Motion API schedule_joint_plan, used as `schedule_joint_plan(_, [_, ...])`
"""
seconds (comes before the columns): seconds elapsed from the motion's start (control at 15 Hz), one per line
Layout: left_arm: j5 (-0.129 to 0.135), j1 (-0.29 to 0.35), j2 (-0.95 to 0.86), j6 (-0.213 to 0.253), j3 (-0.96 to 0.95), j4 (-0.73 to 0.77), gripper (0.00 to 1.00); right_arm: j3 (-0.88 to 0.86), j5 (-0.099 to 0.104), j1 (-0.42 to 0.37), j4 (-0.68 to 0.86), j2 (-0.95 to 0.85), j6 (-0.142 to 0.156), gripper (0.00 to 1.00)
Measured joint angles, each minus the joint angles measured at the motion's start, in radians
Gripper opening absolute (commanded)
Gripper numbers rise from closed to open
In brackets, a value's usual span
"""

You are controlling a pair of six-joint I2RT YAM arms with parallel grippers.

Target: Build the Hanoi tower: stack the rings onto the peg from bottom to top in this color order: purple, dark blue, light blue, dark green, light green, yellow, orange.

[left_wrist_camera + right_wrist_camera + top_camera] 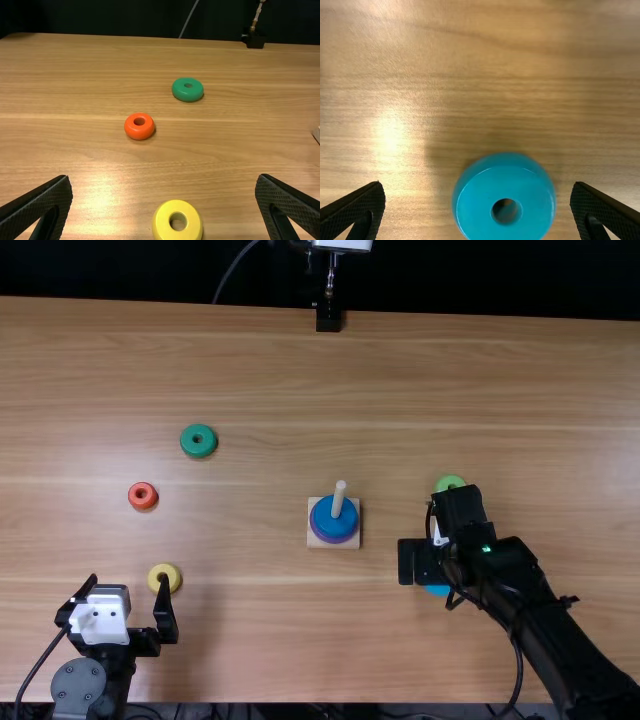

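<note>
In the top view the peg point(339, 500) rises from its wooden base, with the dark blue ring point(336, 517) lying on the purple ring point(332, 537) around it. My right gripper point(421, 562) is over the light blue ring point(437, 590), which it partly covers. In the right wrist view the light blue ring point(504, 200) lies between the spread fingers of my right gripper point(477, 207), untouched. My left gripper point(127, 605) stands open near the yellow ring point(165, 577); in the left wrist view the yellow ring point(177, 220) appears between its fingers.
A dark green ring point(198, 441) and an orange ring point(142, 496) lie on the left side of the table. The light green ring point(450, 483) is partly hidden behind the right arm. A black stand point(329, 316) is at the far edge.
</note>
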Motion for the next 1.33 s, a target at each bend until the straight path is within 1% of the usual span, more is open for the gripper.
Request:
schedule_joint_plan(0.13, [0.000, 0.000, 0.000, -0.001, 0.000, 0.000, 1.00, -0.001, -0.002, -0.006, -0.001, 0.037, 0.000, 1.00])
schedule_joint_plan(0.87, [0.000, 0.000, 0.000, 0.000, 0.000, 0.000, 1.00, -0.001, -0.002, -0.016, -0.008, 0.096, 0.002, 1.00])
schedule_joint_plan(0.93, [0.000, 0.000, 0.000, 0.000, 0.000, 0.000, 1.00, -0.001, -0.003, -0.016, -0.008, 0.096, 0.002, 0.75])
schedule_joint_plan(1.0, [0.000, 0.000, 0.000, 0.000, 0.000, 0.000, 1.00, -0.001, -0.003, -0.016, -0.006, 0.096, 0.002, 0.39])
schedule_joint_plan(1.07, [0.000, 0.000, 0.000, 0.000, 0.000, 0.000, 1.00, -0.001, -0.002, -0.016, -0.006, 0.096, 0.002, 0.13])
schedule_joint_plan(1.13, [0.000, 0.000, 0.000, 0.000, 0.000, 0.001, 1.00, -0.001, -0.002, -0.016, -0.010, 0.096, 0.001, 0.00])
schedule_joint_plan(1.33, [0.000, 0.000, 0.000, 0.000, 0.000, 0.000, 1.00, -0.001, -0.003, -0.016, -0.010, 0.096, -0.002, 0.00])
